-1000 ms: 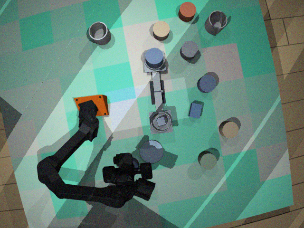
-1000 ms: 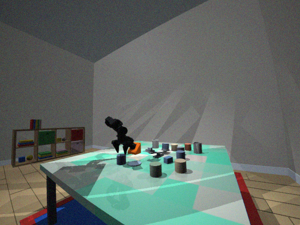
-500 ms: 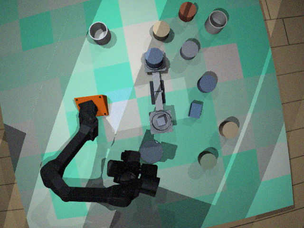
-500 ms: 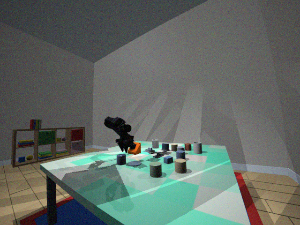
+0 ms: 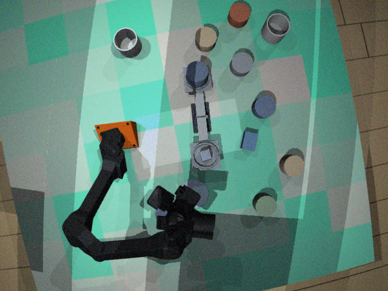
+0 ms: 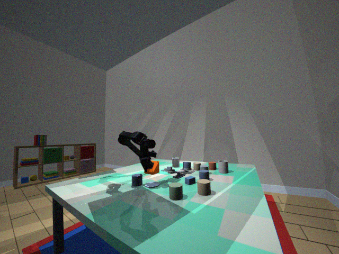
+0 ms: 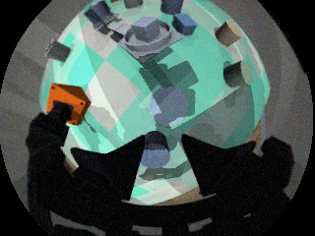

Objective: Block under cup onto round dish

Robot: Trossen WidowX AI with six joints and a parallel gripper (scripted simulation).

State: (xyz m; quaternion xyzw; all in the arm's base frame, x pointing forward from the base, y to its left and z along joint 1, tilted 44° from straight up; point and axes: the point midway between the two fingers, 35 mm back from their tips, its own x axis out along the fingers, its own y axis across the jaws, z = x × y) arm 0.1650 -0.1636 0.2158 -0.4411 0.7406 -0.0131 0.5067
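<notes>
A blue cup (image 5: 161, 214) (image 6: 136, 180) (image 7: 156, 156) stands on the table beside the round dish (image 5: 202, 193) (image 6: 151, 184) (image 7: 168, 106), apart from it. The dish is bare. The pale block (image 5: 206, 154) (image 7: 146, 29) lies uncovered in the ring of the balance's near end (image 5: 194, 166) (image 7: 143, 56). The other blue cup (image 5: 197, 74) (image 6: 187, 165) (image 7: 97, 13) stands on the far end. My gripper (image 7: 163, 137) is raised above the table near the lifted cup, part open, with nothing held. In the overhead view the hand covers most of that cup.
A blue box (image 5: 250, 140) (image 6: 189, 180) (image 7: 184, 24) lies right of the balance. Several coloured cylinders, including a tan one (image 5: 293, 165) and a green one (image 5: 265, 204), stand farther right. Two grey hollow cups (image 5: 127, 46) (image 5: 273, 33) stand at the back. An orange wedge (image 5: 131, 137) is at the arm's base.
</notes>
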